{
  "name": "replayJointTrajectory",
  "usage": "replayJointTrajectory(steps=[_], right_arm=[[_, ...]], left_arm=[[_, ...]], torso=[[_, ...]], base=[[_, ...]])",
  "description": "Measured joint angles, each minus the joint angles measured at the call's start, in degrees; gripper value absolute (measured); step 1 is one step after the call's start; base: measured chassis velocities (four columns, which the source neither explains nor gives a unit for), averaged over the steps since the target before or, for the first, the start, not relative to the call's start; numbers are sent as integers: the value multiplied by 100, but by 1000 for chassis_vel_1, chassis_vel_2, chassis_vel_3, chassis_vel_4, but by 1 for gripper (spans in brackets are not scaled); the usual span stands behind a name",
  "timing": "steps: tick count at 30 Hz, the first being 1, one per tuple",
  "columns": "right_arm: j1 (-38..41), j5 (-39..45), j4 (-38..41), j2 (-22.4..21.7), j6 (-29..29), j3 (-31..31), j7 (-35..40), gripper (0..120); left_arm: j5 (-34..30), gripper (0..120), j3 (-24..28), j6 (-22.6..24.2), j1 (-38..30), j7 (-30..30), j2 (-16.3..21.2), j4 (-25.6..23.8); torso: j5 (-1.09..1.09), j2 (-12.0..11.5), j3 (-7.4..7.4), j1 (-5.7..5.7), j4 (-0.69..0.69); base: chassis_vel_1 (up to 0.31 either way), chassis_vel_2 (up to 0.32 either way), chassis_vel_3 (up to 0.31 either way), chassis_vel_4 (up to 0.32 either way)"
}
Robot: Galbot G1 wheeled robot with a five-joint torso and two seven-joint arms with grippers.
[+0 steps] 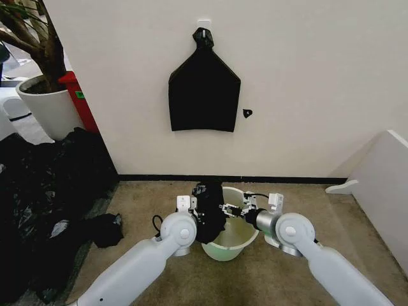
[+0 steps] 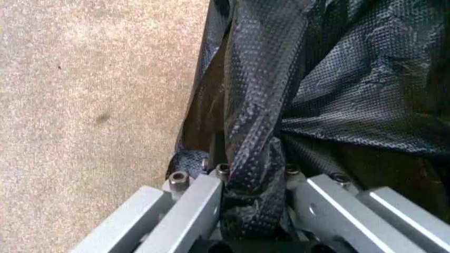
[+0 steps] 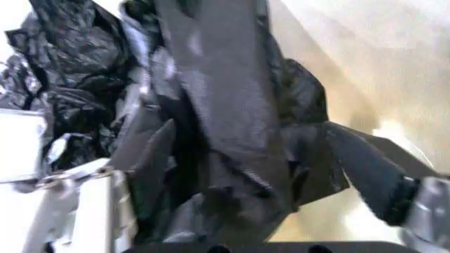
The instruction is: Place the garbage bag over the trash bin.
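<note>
Roughly, by size:
Wall: pale, with a flat black bundle (image 1: 204,89) hanging from a hook, untouched.
Heap: a big mass of black plastic (image 1: 38,204) on the floor to the robot's left, below a plant pot (image 1: 48,108).
Floor: beige carpet (image 1: 140,204) running under the bin.
Bin (image 1: 245,239): stands upright on the carpet between the two arms, close to the wall; its cream inside is mostly bare and open.
Bag (image 1: 209,213): hangs bunched over the bin's left rim, part of it dropping toward the inside, not spread out.
Left gripper (image 2: 253,211): at the bin's left rim, fingers pressed together on a twisted fold of the bag.
Right gripper (image 1: 231,209): reaches in over the bin mouth from the right; its fingers stand either side of a strip of bag, but I cannot tell whether they pinch it.
Progress: early-to-middle, by my reckoning. The bag has reached the bin and is held at one edge. Left: open its mouth, stretch it around the rim, line the inside.
</note>
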Motion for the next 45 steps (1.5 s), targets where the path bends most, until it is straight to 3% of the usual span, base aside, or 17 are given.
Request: replayJointTrajectory(steps=[5, 8, 13, 15, 20, 23, 33, 45], right_arm=[[65, 0, -240, 115, -40, -41, 31, 95], [79, 0, -365, 167, -32, -44, 47, 94], [69, 30, -470, 215, 51, -19, 33, 73], [67, 34, -470, 222, 62, -19, 30, 70], [59, 9, -484, 328, 145, -70, -1, 46], [58, -90, -516, 366, 166, -106, 10, 39], [24, -775, -302, 432, 471, -180, 832, 0], [-156, -1188, 400, 309, 515, -156, 1425, 0]], left_arm=[[-1, 1, 1, -2, 3, 0, 22, -26], [-3, 1, 2, -2, -3, 0, 22, -25], [-4, 1, 2, -2, -7, 8, 7, -10], [-4, 1, 2, -2, -6, 11, 7, -8], [-1, 1, 3, -2, -5, 28, 1, 1], [0, 1, 4, -6, -9, 30, -9, 2], [61, 1, -3, -28, 22, 65, -25, 8], [91, 1, -8, -48, 40, 87, -59, -5]], torso=[[0, 0, 0, 0, 0], [1, 0, 0, 0, 0], [1, 0, 0, 0, 0], [1, 0, 0, 0, 0], [1, 0, 0, 0, 0], [1, 0, 0, 0, 0], [1, 0, 0, 0, 0], [1, 0, 0, 0, 0]], base=[[0, 0, 0, 0], [0, 0, 0, 0], [0, 0, 0, 0], [0, 0, 0, 0], [0, 0, 0, 0], [0, 0, 0, 0], [0, 0, 0, 0], [0, 0, 0, 0]])
